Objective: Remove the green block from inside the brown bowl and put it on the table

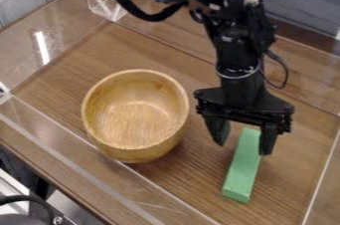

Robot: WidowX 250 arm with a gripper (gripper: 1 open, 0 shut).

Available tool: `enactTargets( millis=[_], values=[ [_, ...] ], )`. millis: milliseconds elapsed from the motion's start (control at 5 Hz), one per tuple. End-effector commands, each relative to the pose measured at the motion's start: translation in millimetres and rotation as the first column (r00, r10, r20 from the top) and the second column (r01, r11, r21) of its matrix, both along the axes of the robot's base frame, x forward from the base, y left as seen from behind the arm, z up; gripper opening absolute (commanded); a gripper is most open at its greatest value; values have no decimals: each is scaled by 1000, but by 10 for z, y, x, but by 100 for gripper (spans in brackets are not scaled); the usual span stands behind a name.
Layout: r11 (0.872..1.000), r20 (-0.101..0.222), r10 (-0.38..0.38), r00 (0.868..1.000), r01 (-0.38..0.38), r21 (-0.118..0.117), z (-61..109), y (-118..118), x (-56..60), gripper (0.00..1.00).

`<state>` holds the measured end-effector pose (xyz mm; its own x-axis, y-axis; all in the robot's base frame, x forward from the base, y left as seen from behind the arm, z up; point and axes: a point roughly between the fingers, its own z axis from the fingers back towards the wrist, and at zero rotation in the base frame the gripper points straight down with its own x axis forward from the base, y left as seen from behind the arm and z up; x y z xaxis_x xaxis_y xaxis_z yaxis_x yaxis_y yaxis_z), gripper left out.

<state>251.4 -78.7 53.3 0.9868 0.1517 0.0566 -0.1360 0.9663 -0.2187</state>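
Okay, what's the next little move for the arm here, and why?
Probably shift the gripper left, keeping it low over the block. Its jaws stand open, the green block lies flat on the table beside the empty brown bowl, so grasping it seems next.

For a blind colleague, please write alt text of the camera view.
A green block lies flat on the wooden table, just below the black gripper, whose jaws are open. An empty brown bowl sits to its left.
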Motion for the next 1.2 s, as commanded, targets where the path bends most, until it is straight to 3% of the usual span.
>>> enactTargets(
  millis=[0,1000],
  values=[
    [1000,50,11,999,-11,-9,161,48,70,100],
    [999,42,32,999,-32,-7,67,123,26,100]
  ],
)
